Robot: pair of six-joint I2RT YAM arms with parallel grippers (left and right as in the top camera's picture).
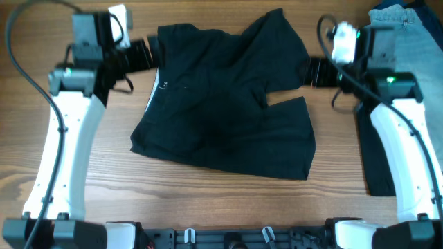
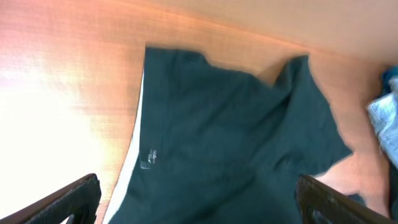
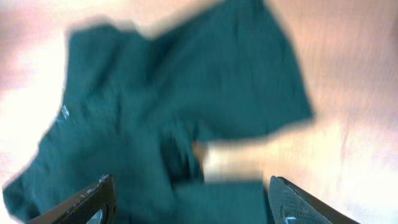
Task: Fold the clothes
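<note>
The black shorts (image 1: 221,97) lie spread on the wooden table, waistband with its grey lining to the left, two legs to the right, the far leg rumpled. My left gripper (image 1: 149,52) is open and empty at the far left corner of the shorts; the left wrist view shows the shorts (image 2: 236,130) between its spread fingers (image 2: 199,202). My right gripper (image 1: 315,71) is open and empty at the far right edge, beside the rumpled leg. The right wrist view, blurred, shows the shorts (image 3: 174,106) beyond its spread fingers (image 3: 189,199).
Light-blue denim jeans (image 1: 408,34) lie at the far right corner. Another black garment (image 1: 377,162) lies on the right under the right arm. Bare wooden table (image 1: 208,200) runs along the front.
</note>
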